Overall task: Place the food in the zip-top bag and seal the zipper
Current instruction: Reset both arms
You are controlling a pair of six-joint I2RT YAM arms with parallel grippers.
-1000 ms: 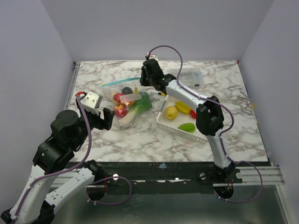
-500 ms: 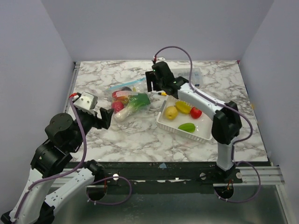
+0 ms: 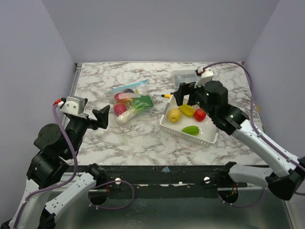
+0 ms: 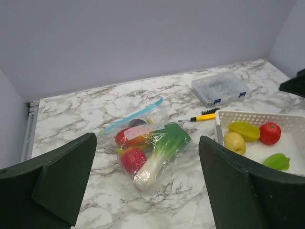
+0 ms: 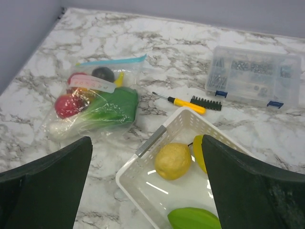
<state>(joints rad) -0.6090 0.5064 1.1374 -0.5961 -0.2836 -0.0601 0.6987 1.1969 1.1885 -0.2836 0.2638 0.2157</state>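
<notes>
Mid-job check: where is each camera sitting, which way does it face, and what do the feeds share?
Top external: above and behind the bases, looking down; shows both arms, left end effector and right end effector.
Left wrist: at the near left, facing the far wall; its open fingers frame the zip-top bag.
Right wrist: above the white basket, angled down toward the far left; open fingers at lower corners.
Shared: both wrist views show bag, basket, screwdriver and clear box.

A lab test cell: marble-patterned table (image 3: 143, 138) boxed in by plain grey walls (image 3: 157, 28).
</notes>
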